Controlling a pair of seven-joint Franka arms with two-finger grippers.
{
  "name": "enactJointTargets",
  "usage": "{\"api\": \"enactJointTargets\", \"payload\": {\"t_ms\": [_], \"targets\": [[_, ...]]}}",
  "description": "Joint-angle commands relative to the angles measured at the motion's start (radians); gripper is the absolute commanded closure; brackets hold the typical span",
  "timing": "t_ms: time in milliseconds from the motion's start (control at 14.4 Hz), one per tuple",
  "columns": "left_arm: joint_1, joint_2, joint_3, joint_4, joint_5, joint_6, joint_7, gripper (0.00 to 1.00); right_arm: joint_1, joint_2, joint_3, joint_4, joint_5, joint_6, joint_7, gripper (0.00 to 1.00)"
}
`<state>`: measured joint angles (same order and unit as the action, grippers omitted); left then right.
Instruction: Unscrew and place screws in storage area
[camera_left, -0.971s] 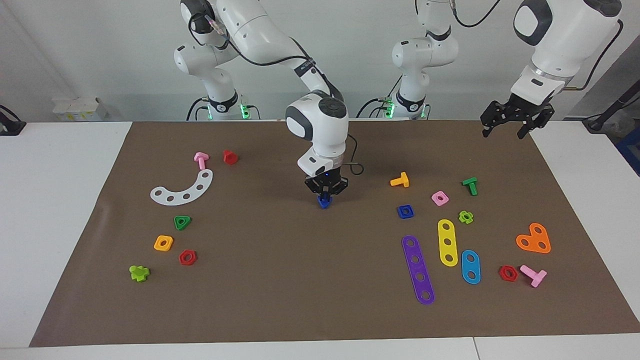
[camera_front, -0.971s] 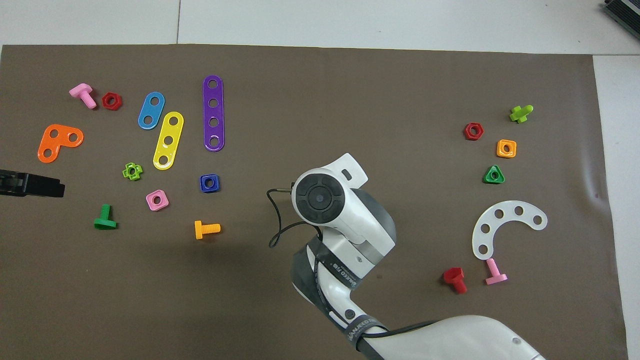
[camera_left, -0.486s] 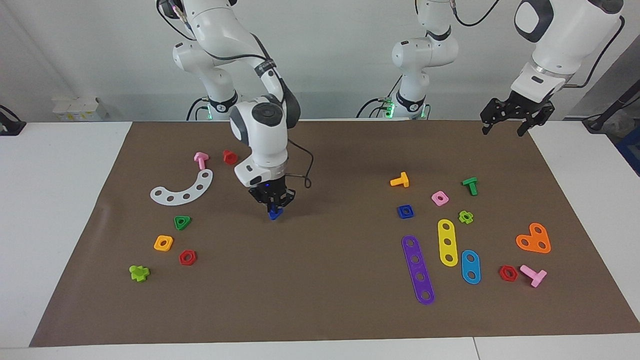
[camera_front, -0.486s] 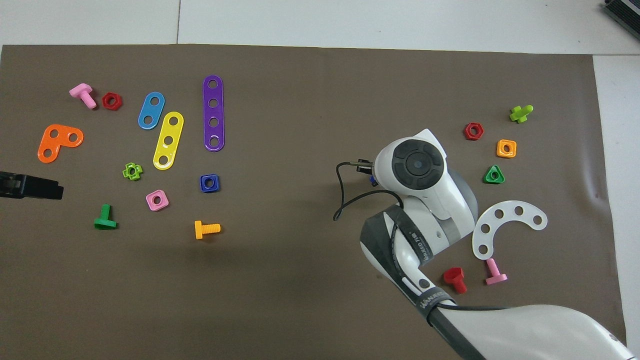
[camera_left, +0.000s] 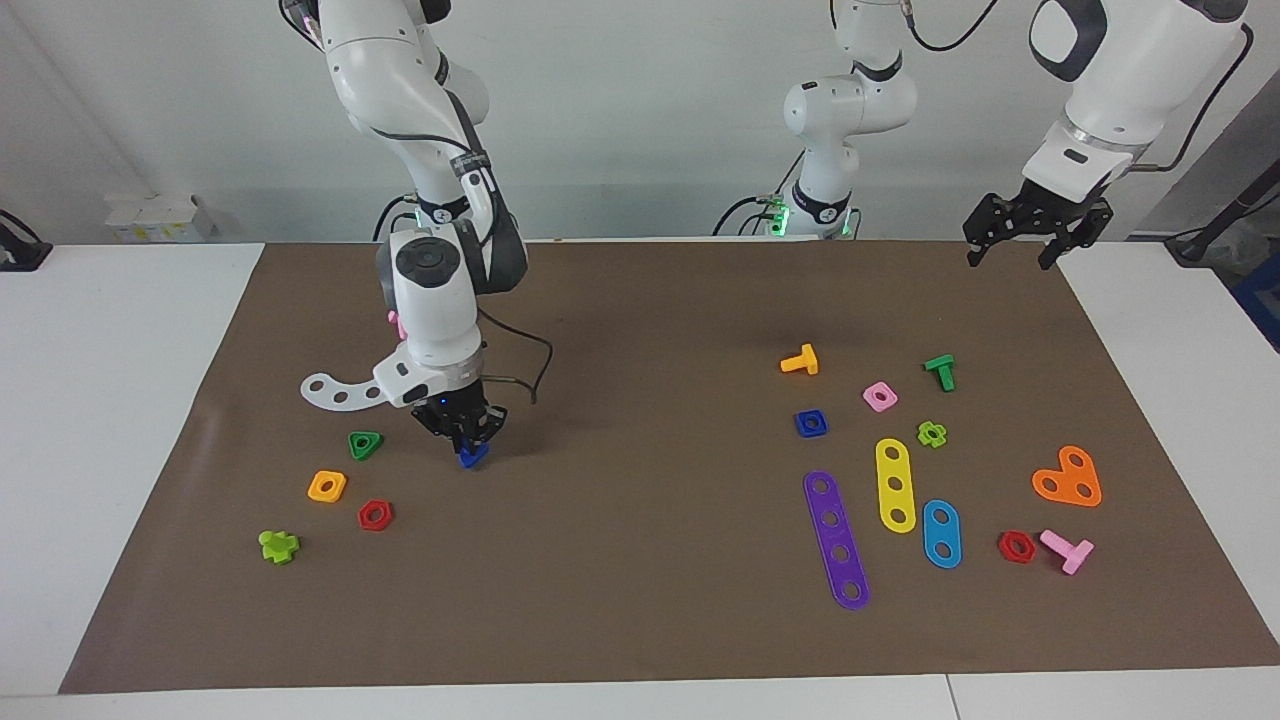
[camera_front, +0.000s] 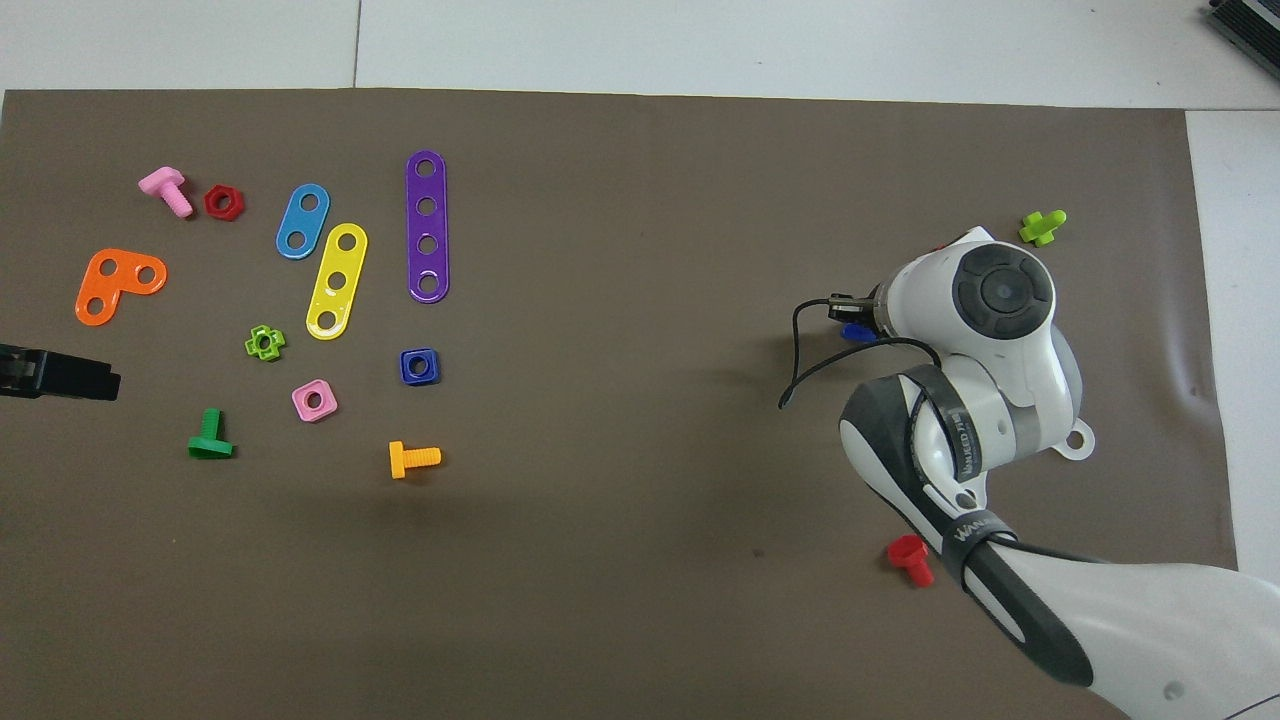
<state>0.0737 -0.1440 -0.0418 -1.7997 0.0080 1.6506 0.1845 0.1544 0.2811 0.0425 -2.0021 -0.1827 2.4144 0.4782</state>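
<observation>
My right gripper (camera_left: 469, 446) is shut on a small dark-blue screw (camera_left: 473, 458) and holds it low over the brown mat. It hangs over the storage area, beside the green triangular nut (camera_left: 365, 444) and close to the orange square nut (camera_left: 327, 486), red hexagonal nut (camera_left: 375, 515) and white curved strip (camera_left: 338, 391). In the overhead view only the screw's tip (camera_front: 855, 333) shows past the right wrist, which covers those nuts. My left gripper (camera_left: 1035, 243) waits open and empty, raised over the mat's corner at the left arm's end.
At the left arm's end lie a blue square nut (camera_left: 811, 423), purple strip (camera_left: 836, 540), yellow strip (camera_left: 895, 485), blue strip (camera_left: 941, 533), orange plate (camera_left: 1068, 478) and several bolts and nuts. A lime bolt (camera_left: 278, 546) and red bolt (camera_front: 910, 558) lie near the storage area.
The right arm has carried the blue screw from over the mat's middle toward its own end, down beside the green triangular nut. The left arm has barely moved.
</observation>
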Motion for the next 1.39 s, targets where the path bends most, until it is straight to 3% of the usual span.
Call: {"api": "enactJointTargets", "payload": {"t_ms": [0, 624, 763, 832, 902, 971, 1179, 1318], "targets": [[-0.008, -0.006, 0.0, 0.01, 0.027, -0.035, -0.016, 0.0, -0.052, -0.06, 0.014, -0.088, -0.023, 0.026, -0.052, 1.0], [-0.009, -0.006, -0.001, 0.01, 0.027, -0.037, -0.014, 0.0, -0.131, -0.068, 0.014, -0.116, -0.02, 0.029, -0.116, 1.0], [-0.008, -0.006, -0.001, 0.011, 0.027, -0.04, -0.017, 0.0, -0.131, -0.069, 0.014, -0.119, -0.014, 0.028, -0.116, 0.85], [-0.008, -0.006, -0.001, 0.01, 0.027, -0.034, -0.017, 0.0, -0.131, -0.069, 0.014, -0.118, -0.011, 0.028, -0.115, 0.6], [-0.008, -0.006, -0.001, 0.01, 0.026, -0.031, -0.017, 0.0, -0.13, -0.069, 0.014, -0.115, -0.011, 0.028, -0.112, 0.24], [-0.008, -0.006, -0.001, 0.008, 0.026, -0.038, -0.019, 0.0, -0.131, -0.082, 0.014, -0.109, -0.009, 0.023, -0.104, 0.0], [-0.008, -0.008, -0.001, 0.008, 0.027, -0.048, -0.022, 0.0, -0.134, -0.152, 0.014, -0.102, -0.004, -0.004, -0.104, 0.0], [-0.006, -0.008, -0.001, 0.008, 0.029, -0.041, -0.022, 0.0, -0.133, -0.222, 0.014, -0.086, 0.032, -0.084, -0.104, 0.0]]}}
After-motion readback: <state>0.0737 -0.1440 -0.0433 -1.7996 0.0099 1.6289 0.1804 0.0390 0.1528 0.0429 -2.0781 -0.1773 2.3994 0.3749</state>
